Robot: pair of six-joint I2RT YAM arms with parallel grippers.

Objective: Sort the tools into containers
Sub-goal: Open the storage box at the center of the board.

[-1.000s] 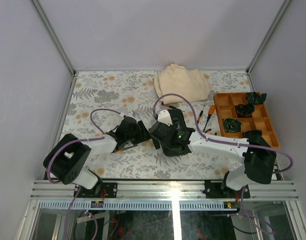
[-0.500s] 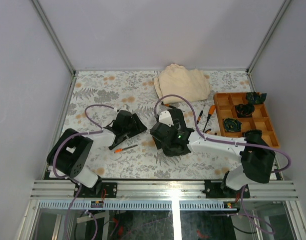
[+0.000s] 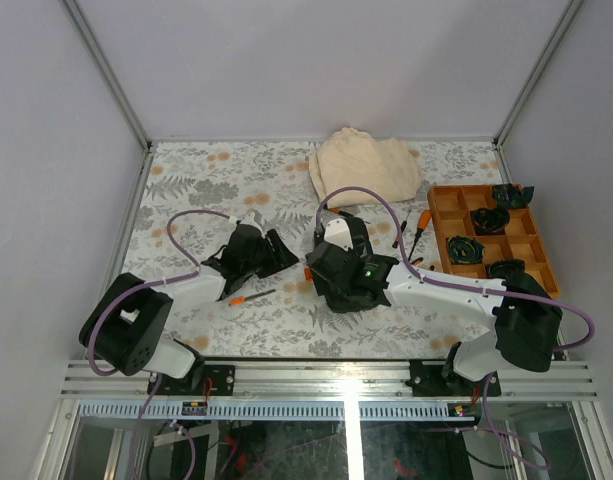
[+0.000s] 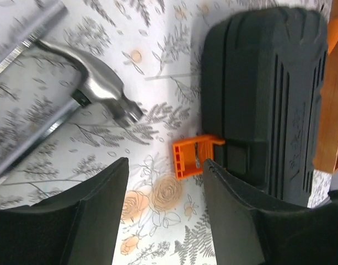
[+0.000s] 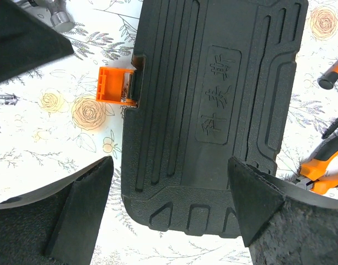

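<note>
Near the middle of the floral table (image 3: 186, 190), under the right arm's wrist: the black tool case (image 5: 213, 110), shut and lying flat, orange latch (image 5: 114, 84) sticking out from its left edge. Left of that latch, only bare pattern as far as the hammer (image 4: 100, 88), head turned toward the case but apart from it. Just beside the case's right edge: orange pliers (image 5: 323, 174) and a screwdriver (image 5: 333, 70). Nearer the left arm, alone on the pattern, a small screwdriver (image 3: 251, 297). Toward the back edge, a beige cloth (image 3: 366, 165). Along the right edge, a wooden tray (image 3: 448, 208), well apart from the case. Broad free surface at back left.

Right gripper (image 5: 170, 160): spread wide over the case's near end, one finger outside the latch side with a strip of table showing between, the other over the opposite edge. Grips nothing. Cannot tell whether that second finger touches the lid.

Left gripper (image 4: 164, 165): partly open, aimed at the latch, nothing between the fingers. Latch just ahead of the tips, contact unclear.
</note>
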